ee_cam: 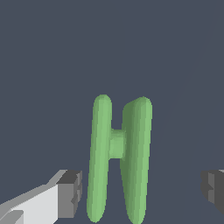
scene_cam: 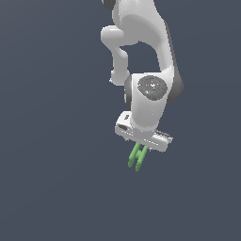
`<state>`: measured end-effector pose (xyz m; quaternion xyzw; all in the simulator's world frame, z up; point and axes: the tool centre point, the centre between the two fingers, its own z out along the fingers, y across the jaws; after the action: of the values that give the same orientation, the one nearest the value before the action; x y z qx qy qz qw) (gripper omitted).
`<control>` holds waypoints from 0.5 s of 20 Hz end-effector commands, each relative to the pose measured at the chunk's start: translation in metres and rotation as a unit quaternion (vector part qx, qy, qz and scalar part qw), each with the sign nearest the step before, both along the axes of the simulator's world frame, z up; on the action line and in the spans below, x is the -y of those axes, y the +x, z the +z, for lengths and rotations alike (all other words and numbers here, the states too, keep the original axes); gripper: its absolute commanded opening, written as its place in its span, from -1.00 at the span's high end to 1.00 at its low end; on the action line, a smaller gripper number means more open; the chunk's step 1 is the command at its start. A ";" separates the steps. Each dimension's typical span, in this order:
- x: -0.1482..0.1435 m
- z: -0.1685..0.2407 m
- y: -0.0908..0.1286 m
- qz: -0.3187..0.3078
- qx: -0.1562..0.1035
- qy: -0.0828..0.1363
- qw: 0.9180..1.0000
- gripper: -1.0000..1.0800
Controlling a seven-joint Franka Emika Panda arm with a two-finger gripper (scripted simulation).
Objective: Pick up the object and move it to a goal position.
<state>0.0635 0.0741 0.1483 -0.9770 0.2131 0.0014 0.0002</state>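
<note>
The object (scene_cam: 137, 157) is a small bright green H-shaped piece that sticks out from under the white hand (scene_cam: 143, 132) in the exterior view. The wrist view shows the object (ee_cam: 136, 162) as two long rounded slabs joined by a short crossbar. My gripper (ee_cam: 142, 190) is open and straddles it. One grey fingertip (ee_cam: 70, 193) sits close beside the thinner slab, with a narrow gap. The other fingertip (ee_cam: 213, 189) stands well apart from the thicker slab. Whether the piece rests on the ground, I cannot tell.
A plain dark blue-grey surface (scene_cam: 52, 188) fills both views. The white arm (scene_cam: 141, 42) rises above the hand toward the top of the exterior view.
</note>
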 end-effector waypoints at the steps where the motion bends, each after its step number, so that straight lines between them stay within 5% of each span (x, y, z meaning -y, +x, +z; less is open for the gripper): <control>1: -0.004 -0.001 0.004 -0.015 0.001 0.000 1.000 -0.92; 10: -0.010 -0.002 0.007 -0.031 0.001 0.000 1.000 -0.92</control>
<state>0.0706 0.0839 0.1457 -0.9700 0.2432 0.0002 0.0000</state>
